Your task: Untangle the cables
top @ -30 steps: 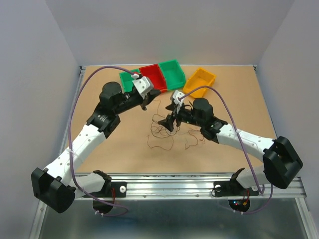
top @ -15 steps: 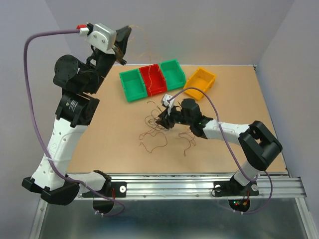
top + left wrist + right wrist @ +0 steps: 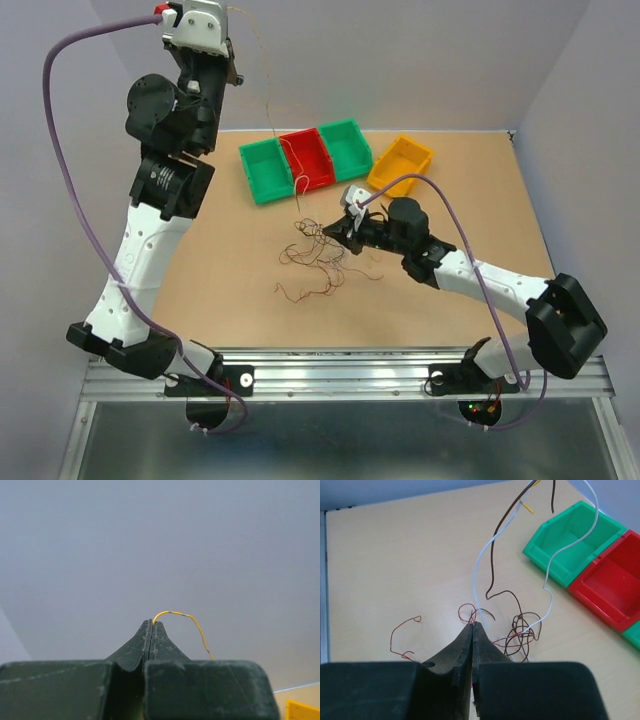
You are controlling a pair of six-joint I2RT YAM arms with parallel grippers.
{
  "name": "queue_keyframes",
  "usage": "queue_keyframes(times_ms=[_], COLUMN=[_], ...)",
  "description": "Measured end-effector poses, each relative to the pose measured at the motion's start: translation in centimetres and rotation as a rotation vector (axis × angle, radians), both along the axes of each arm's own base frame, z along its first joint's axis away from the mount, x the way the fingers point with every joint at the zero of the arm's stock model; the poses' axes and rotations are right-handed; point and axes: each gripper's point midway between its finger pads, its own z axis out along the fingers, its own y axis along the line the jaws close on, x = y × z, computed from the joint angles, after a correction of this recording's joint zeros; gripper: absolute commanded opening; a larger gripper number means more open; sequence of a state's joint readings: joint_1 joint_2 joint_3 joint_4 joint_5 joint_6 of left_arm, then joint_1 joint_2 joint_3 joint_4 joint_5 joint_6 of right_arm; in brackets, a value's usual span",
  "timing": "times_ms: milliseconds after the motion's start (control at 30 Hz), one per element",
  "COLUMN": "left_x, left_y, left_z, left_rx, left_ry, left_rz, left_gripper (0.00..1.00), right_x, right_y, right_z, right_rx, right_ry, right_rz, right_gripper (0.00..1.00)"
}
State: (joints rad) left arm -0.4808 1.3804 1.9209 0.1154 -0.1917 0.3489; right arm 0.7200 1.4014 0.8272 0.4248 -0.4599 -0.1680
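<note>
Yellow wire is pinched at the very tip of the left gripper, whose jaws are pressed flat together. That arm is raised high over the far left of the table, and a thin strand hangs from it down towards the cables. The cables lie as a loose tangle mid-table, just in front of the red bin and near the green bin. The right gripper is held well above the table at the tangle's right side. Its jaws are closed and empty (a red-brown loop and a white strand pass behind the tip). Several strands rise out of the wrist view.
</note>
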Motion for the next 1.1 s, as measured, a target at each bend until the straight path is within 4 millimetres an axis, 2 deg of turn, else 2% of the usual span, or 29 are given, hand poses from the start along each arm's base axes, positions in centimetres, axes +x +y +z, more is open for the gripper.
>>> queue_keyframes(times_ms=[33, 67, 100, 133, 233, 300, 400, 467, 533, 700, 833, 900, 967, 1033, 1067, 1100], left_x=[0.5, 1.8, 2.7, 3.6, 5.8, 6.1, 5.1, 3.5, 2.2, -0.3, -1.2, -1.3, -1.3, -1.3, -1.4, -1.4], left_y=[0.4, 1.3, 1.8, 2.4, 3.2, 2.4, 1.4, 0.9, 0.8, 1.1, 1.1, 1.0, 0.8, 0.7, 0.6, 0.5], left_z=[-0.2, -0.4, -0.5, -0.7, -2.8, -4.8, -7.3, -8.7, -8.8, -6.5, -5.8, -5.8, -5.9, -6.0, -6.1, -6.1], left_rx=[0.002, 0.000, -0.003, -0.007, 0.001, 0.018, 0.024, 0.027, 0.022, -0.004, -0.008, -0.006, -0.004, -0.002, -0.002, -0.002], left_ry=[0.006, 0.016, 0.025, 0.033, 0.087, 0.125, 0.165, 0.181, 0.167, 0.088, 0.067, 0.066, 0.069, 0.074, 0.075, 0.077], left_rz=[0.022, 0.067, 0.090, 0.110, 0.127, 0.077, 0.006, -0.045, -0.076, -0.110, -0.126, -0.132, -0.144, -0.153, -0.158, -0.163], left_gripper=[0.00, 0.00, 0.00, 0.00, 0.00, 0.00, 0.00, 0.00, 0.00, 0.00, 0.00, 0.00, 0.00, 0.00, 0.00, 0.00], right_x=[-0.2, -0.2, -0.4, -0.5, -0.7, -0.7, -0.4, 0.5, 1.4, 3.9, 6.1, 7.1, 7.8, 8.4, 8.5, 8.8], right_y=[-0.2, -0.4, -0.5, -0.7, -1.0, -1.1, -1.0, -0.7, -0.2, 1.4, 3.0, 3.4, 3.5, 3.9, 4.1, 4.4], right_z=[0.6, 0.9, 0.9, 0.9, 0.0, -0.4, -0.5, -0.8, -1.1, -2.1, -2.7, -2.9, -2.8, -2.5, -2.5, -2.4], right_rx=[0.002, 0.000, -0.005, -0.011, -0.037, -0.046, -0.041, -0.035, -0.031, 0.010, 0.038, 0.055, 0.072, 0.101, 0.104, 0.113], right_ry=[-0.015, -0.024, -0.025, -0.023, -0.020, -0.013, -0.013, 0.002, 0.013, 0.049, 0.056, 0.052, 0.042, 0.033, 0.027, 0.026], right_rz=[-0.001, -0.002, -0.003, -0.004, -0.003, -0.005, -0.016, -0.044, -0.065, -0.112, -0.140, -0.164, -0.187, -0.196, -0.194, -0.192], right_gripper=[0.02, 0.10, 0.28, 0.63, 0.89, 0.98, 0.98, 0.98, 0.98, 0.98, 0.98, 0.91, 0.65, 0.46, 0.33, 0.01])
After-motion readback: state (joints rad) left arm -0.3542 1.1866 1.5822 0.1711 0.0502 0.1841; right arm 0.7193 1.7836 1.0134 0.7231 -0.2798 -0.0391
